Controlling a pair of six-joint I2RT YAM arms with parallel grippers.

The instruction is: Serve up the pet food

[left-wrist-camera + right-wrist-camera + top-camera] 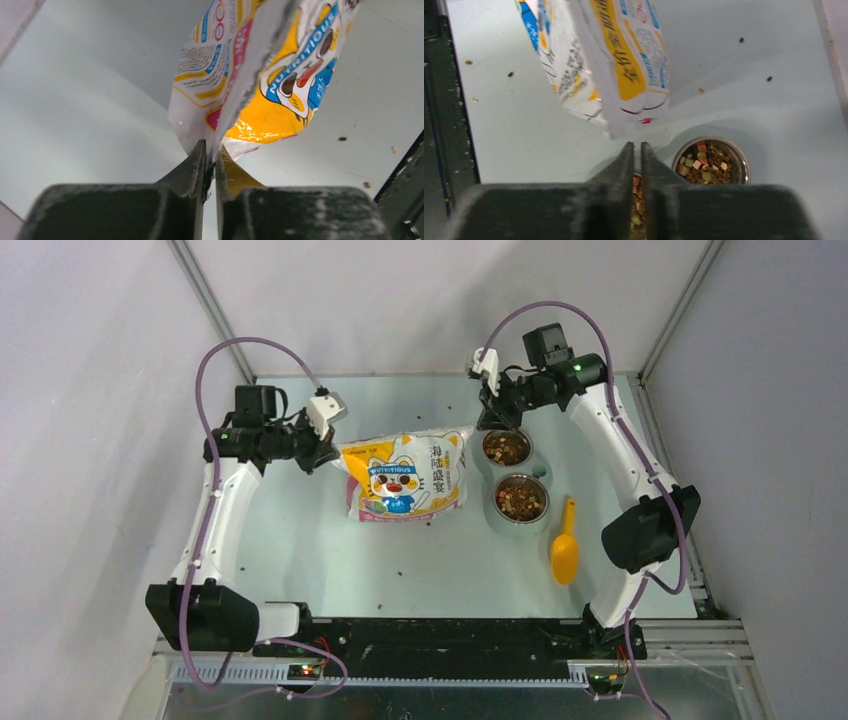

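The printed cat bag (405, 478) lies in the middle of the table. My left gripper (332, 453) is at its left end. In the left wrist view that gripper (211, 150) is shut on the bag's (250, 75) thin edge. My right gripper (490, 418) hovers by the bag's far right corner, above the bowls. Seen from the right wrist, its jaws (637, 146) are shut with nothing between them, and the bag's corner (634, 115) is just past the tips. Pet food (508, 449) fills the far bowl. More pet food (521, 500) is in the near bowl.
Two steel bowls (531, 452) (547, 502) stand to the right of the bag; one bowl (744, 165) shows beside the right fingers. A yellow scoop (565, 545) lies near the right arm. Loose kibble is scattered on the table. White walls enclose three sides.
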